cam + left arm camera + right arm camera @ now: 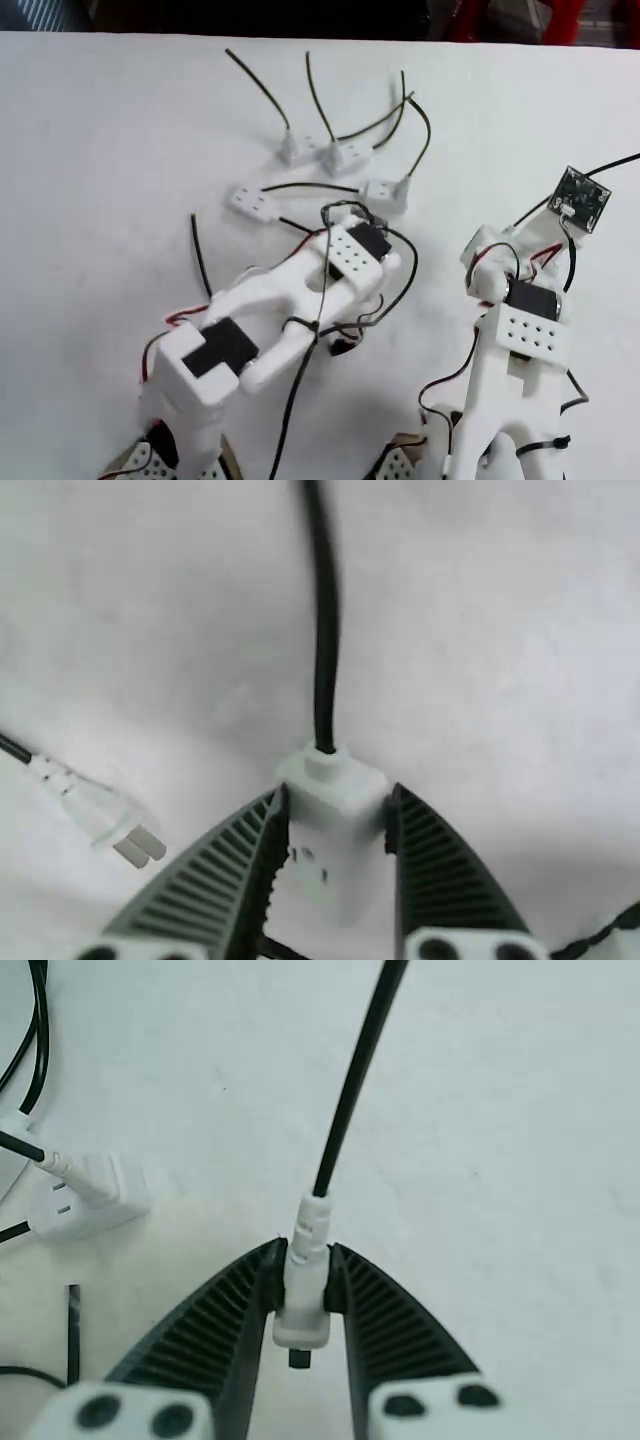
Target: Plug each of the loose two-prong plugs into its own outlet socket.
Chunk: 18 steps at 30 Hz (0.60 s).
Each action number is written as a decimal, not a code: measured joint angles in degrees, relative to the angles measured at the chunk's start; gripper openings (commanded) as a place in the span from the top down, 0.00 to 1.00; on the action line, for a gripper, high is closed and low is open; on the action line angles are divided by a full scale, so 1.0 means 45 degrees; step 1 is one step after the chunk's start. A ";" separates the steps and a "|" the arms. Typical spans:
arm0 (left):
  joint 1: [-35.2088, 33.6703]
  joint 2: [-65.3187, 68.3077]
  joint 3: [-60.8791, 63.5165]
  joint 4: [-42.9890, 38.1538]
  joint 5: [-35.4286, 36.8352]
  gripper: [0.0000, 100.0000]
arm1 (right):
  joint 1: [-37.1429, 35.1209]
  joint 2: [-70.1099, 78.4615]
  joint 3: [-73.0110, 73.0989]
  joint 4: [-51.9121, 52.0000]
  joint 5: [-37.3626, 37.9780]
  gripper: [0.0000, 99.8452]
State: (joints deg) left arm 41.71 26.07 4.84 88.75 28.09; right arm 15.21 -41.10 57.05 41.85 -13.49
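Wrist views: left claw (336,795) clamps a socket (335,830), right claw (303,1252) a plug (300,1310), each lengthwise, cord end pointing away.

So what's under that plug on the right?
White table lies beneath the plug; a dark stub, perhaps a prong, shows at its end. The right end effector covers its sides.

On the table (100,150), one socket (335,815) sits between the left jaws, a loose plug (97,815) just beside it.
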 measured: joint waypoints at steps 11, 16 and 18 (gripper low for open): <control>-0.1035 -0.0176 -0.1250 0.2051 -0.5822 0.98 | 0.0000 0.0000 0.0000 0.0000 0.0000 0.98; -0.2833 -0.0508 -0.2168 0.1875 -0.8869 0.96 | 0.0000 0.0000 0.0000 0.0000 0.0000 0.98; -0.3536 -0.0508 -0.2442 0.1524 -0.9905 0.91 | 0.0000 0.0000 0.0000 0.0000 0.0000 0.98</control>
State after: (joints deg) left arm 25.80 23.78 -6.15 95.60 -16.48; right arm 15.21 -41.10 57.05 41.85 -13.49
